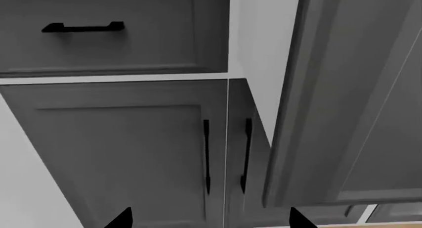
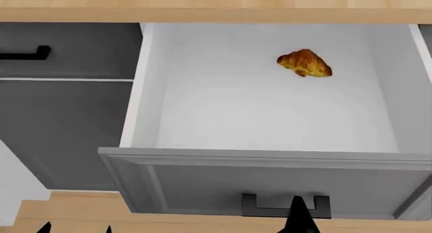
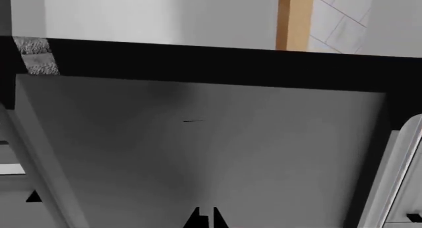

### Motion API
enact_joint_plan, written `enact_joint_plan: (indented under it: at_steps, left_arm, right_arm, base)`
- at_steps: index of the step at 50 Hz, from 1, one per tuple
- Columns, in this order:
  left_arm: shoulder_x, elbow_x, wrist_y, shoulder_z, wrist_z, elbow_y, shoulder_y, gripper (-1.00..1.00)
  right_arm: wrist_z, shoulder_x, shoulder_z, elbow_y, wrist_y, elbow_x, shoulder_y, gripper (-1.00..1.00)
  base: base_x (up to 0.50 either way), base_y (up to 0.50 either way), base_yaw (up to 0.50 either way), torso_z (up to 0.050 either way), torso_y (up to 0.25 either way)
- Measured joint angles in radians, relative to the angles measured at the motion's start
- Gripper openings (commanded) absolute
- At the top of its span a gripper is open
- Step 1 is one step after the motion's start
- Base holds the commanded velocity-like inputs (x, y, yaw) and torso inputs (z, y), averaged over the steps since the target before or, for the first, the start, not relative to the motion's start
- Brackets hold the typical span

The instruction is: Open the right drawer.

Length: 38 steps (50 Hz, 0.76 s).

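The right drawer (image 2: 270, 122) stands pulled out, its plain white floor bare but for a croissant (image 2: 305, 63) lying well beyond the right pincer (image 2: 300, 220), toward the drawer's back, under the wooden table (image 2: 202, 5) edge.

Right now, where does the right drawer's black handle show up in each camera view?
Head view: the handle sits bottom centre, on the right drawer front, right pincer at it.
Right wrist view: the handle is the wide black bar across the top.
Left wrist view: not visible; only the drawer's grey front.
Shared landmark: that grey front.
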Motion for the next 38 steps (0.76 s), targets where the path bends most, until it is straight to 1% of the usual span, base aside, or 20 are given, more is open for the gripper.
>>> enact_joint_plan:
  at_steps: [38]
  left_arm:
    - [-0.007, -0.005, 0.005, 0.009, -0.007, -0.001, -0.002, 1.00]
  right_arm:
    - [0.003, 0.002, -0.003, 0.000, -0.003, 0.001, -0.001, -1.00]
  base:
    - [-0.21, 0.00, 0.00, 0.000, 0.000]
